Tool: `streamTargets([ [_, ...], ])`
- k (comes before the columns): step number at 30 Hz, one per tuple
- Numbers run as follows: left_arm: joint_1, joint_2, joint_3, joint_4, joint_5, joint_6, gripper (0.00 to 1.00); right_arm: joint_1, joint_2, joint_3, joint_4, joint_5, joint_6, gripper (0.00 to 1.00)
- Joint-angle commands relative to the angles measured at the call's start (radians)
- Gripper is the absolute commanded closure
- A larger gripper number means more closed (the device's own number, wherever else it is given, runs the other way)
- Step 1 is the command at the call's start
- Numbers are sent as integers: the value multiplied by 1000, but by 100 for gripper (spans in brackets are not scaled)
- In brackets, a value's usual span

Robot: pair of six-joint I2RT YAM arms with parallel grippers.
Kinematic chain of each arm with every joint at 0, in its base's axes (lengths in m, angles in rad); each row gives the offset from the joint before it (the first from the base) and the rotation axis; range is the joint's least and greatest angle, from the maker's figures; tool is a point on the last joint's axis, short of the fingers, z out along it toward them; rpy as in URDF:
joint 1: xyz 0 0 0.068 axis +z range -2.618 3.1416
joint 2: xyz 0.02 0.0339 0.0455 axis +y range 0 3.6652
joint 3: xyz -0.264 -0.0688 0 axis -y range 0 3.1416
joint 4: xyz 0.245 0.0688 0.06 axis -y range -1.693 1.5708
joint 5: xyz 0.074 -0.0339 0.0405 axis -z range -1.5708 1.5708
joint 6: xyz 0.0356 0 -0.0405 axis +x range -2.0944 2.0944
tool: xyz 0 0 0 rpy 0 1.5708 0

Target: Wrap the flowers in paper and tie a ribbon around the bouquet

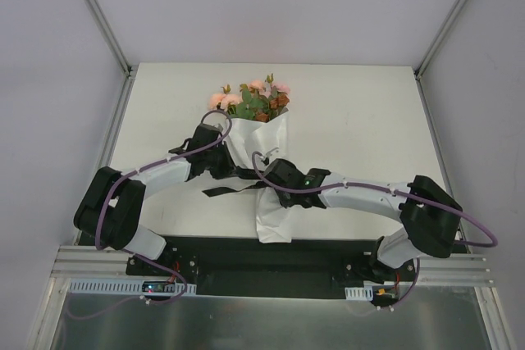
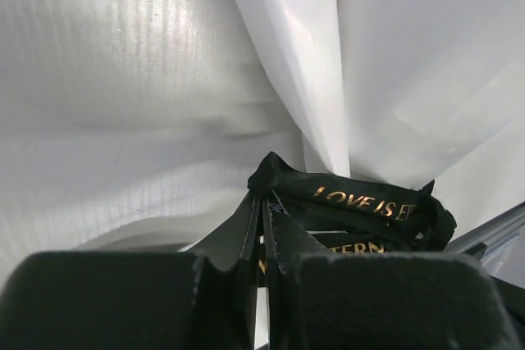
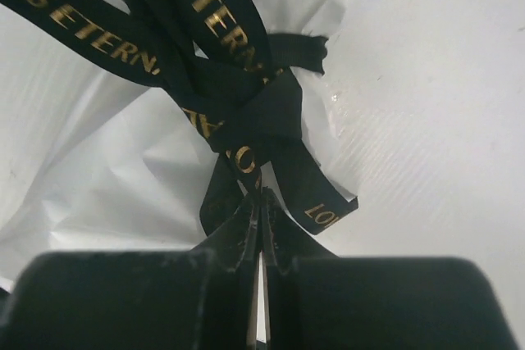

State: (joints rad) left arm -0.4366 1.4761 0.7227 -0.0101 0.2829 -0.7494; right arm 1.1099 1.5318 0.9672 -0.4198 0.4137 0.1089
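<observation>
The bouquet lies in the middle of the table, its pink, peach and rust flowers [image 1: 254,102] pointing to the far side. The white paper [image 1: 275,212] is wrapped round the stems, which are hidden. A black ribbon [image 1: 225,190] with gold lettering is knotted round the paper's waist [image 3: 250,112]. My left gripper [image 1: 229,172] comes in from the left, and in the left wrist view it [image 2: 264,200] is shut on a fold of the ribbon [image 2: 353,200]. From the right, my right gripper [image 1: 265,171] meets the knot; its wrist view shows it [image 3: 261,196] shut on a ribbon strand just below the knot.
The white table [image 1: 361,120] carries the bouquet. Aluminium frame posts [image 1: 115,47] rise at its back corners. A black base plate [image 1: 262,260] runs along the near edge under both arms.
</observation>
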Motion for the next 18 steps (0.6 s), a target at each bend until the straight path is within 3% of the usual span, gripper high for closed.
streamTargets([
  [1,22,-17,0,-34,-99,-11,100,-83,-73,-96,156,-298,-23,99],
  [8,52,6,4,-56,-117,-7,100,-241,-122,-214,302,-622,-14,99],
  [13,53,24,26,-57,-84,16,100,-286,-131,-220,334,-763,-12,99],
  [15,53,32,40,-57,-51,31,100,-285,-151,-211,311,-811,-21,75],
  [16,53,32,49,-56,-39,45,100,-286,-169,-209,297,-809,-20,57],
  [18,53,32,55,-54,17,65,100,-288,-244,-202,232,-797,-49,53],
])
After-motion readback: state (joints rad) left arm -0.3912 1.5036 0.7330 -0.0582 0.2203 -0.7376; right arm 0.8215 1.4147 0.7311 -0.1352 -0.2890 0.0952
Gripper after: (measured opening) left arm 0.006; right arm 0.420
